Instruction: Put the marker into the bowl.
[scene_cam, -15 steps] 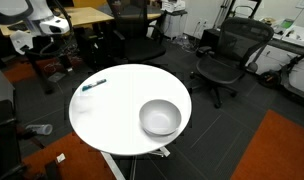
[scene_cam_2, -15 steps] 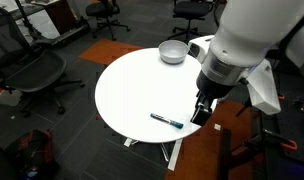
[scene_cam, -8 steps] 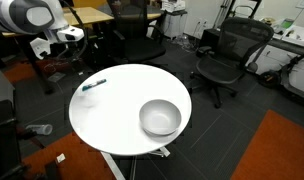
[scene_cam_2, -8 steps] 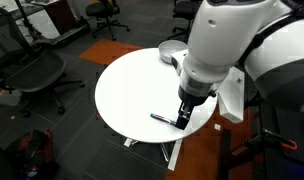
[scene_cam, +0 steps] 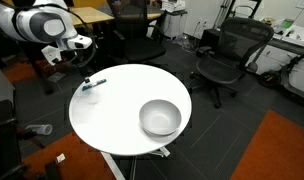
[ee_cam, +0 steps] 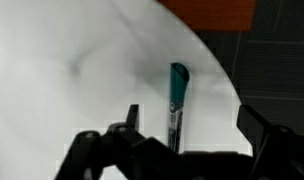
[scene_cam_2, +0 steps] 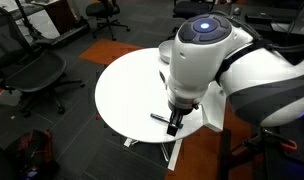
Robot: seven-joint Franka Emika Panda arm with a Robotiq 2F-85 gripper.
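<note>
The teal-blue marker (ee_cam: 177, 98) lies flat on the round white table (scene_cam: 122, 110), near its edge; it shows in both exterior views (scene_cam: 93, 85) (scene_cam_2: 159, 118). My gripper (ee_cam: 192, 128) is open and hangs just above the marker. In the wrist view the marker runs between the two fingers, closer to the left finger (ee_cam: 132, 120). The gripper also shows in both exterior views (scene_cam: 86, 77) (scene_cam_2: 174, 124). The light grey-white bowl (scene_cam: 160, 118) stands empty at the opposite side of the table. In an exterior view my arm hides most of it.
Black office chairs (scene_cam: 220, 62) stand around the table, with desks behind them. One chair (scene_cam_2: 37, 75) is beside the table's other side. An orange carpet patch (scene_cam: 282, 150) lies on the dark floor. The table's edge is close behind the marker (ee_cam: 227, 80).
My arm has swung in over the table's edge and come down over the marker. The marker and the bowl have not moved.
</note>
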